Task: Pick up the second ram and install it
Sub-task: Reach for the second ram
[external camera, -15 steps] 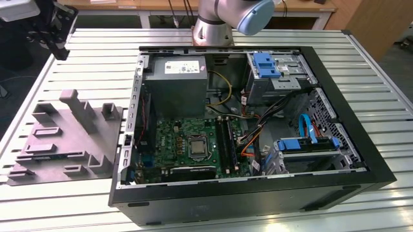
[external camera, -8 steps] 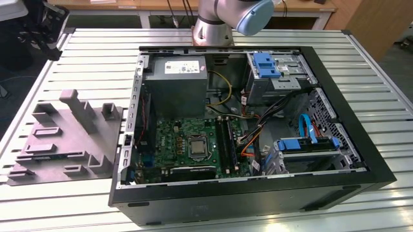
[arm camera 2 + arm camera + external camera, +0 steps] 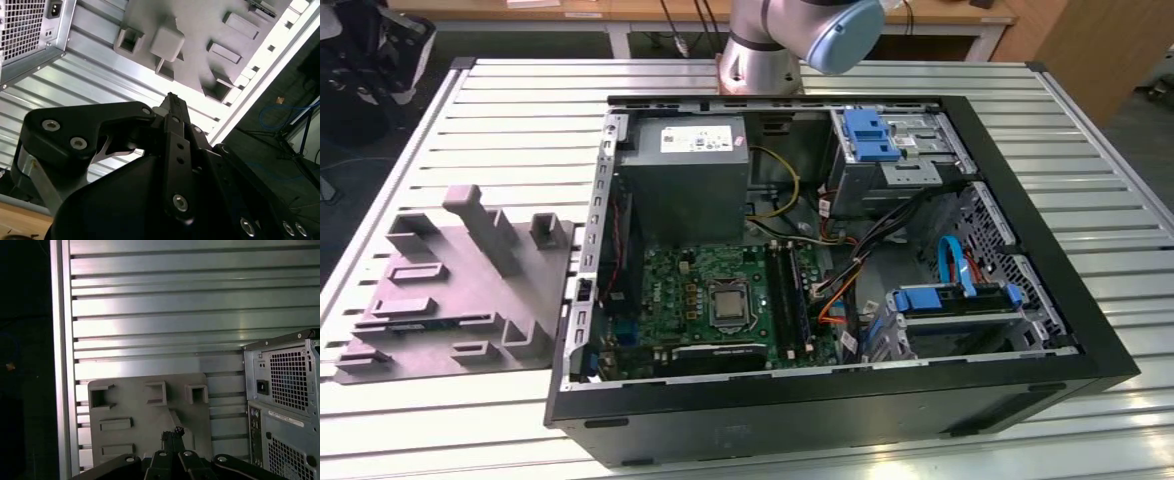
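Plainly, the gripper [image 3: 172,432] hung high above the grey moulded tray [image 3: 140,410], outside the computer case [image 3: 827,420] and on its rear-panel side; in the first wrist view its jaws stood together, tip against tip, with nothing visible between them. In the second wrist view the closed tip pointed down at the tray's raised blocks, well clear of them.

The case lay open on its side on the slatted metal table [image 3: 520,110]. The tray lay just beside the case, to the exterior view's left of it. The arm [image 3: 774,40] rose from the table beyond the case's far wall.

Inside the case the green motherboard [image 3: 707,290] lay near the rear panel; the long black slot rails [image 3: 785,290] ran along its inner edge, and the grey power supply [image 3: 680,150] sat in the far corner.

The second ram [image 3: 427,322] seemed to be the thin dark strip lying in a long slot of the tray, out of the case, though it was too small to be sure; the gripper was not touching it.
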